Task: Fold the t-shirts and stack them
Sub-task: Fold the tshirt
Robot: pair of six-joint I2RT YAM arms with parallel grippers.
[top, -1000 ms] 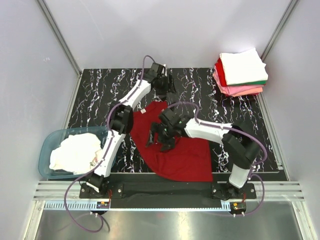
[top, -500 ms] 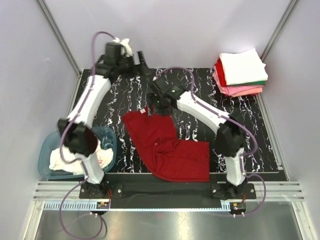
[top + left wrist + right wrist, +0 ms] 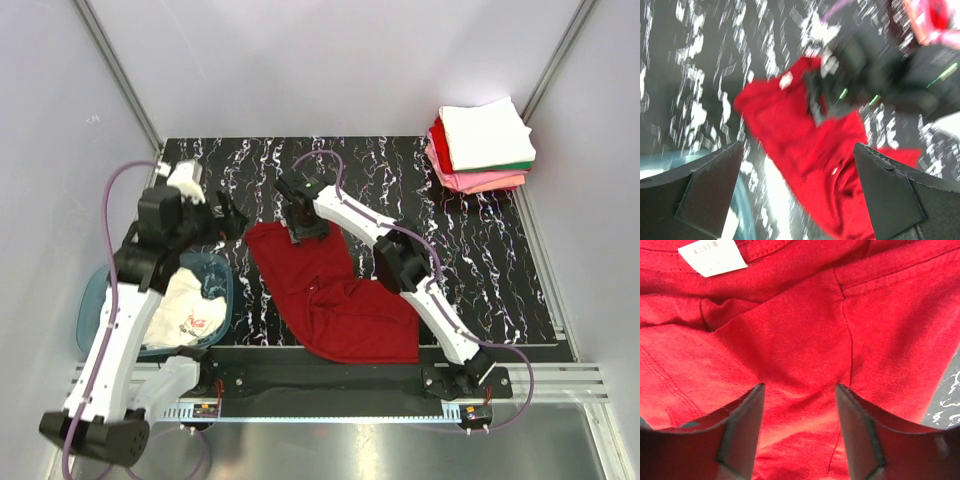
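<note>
A dark red t-shirt [image 3: 335, 295] lies partly folded on the black marbled table [image 3: 470, 240]. My right gripper [image 3: 300, 224] is at its far collar end. In the right wrist view it [image 3: 800, 390] is open, its fingers just above the red cloth [image 3: 800, 330] below the white neck label [image 3: 712, 255]. My left gripper [image 3: 226, 215] hovers left of the shirt, open and empty. Its blurred wrist view shows the gripper [image 3: 799, 147] above the red shirt [image 3: 790, 135]. A white t-shirt with red print [image 3: 188, 315] lies in the teal tub. Several folded t-shirts [image 3: 482, 140] are stacked at the back right.
The teal plastic tub [image 3: 92, 305] sits at the table's left edge under my left arm. Metal frame posts stand at the back corners. The right arm [image 3: 400, 262] stretches across the shirt's right side.
My left arm has swung from the table's back edge down to the left beside the tub. My right gripper has shifted slightly left over the shirt's collar end. The shirt lies as before.
</note>
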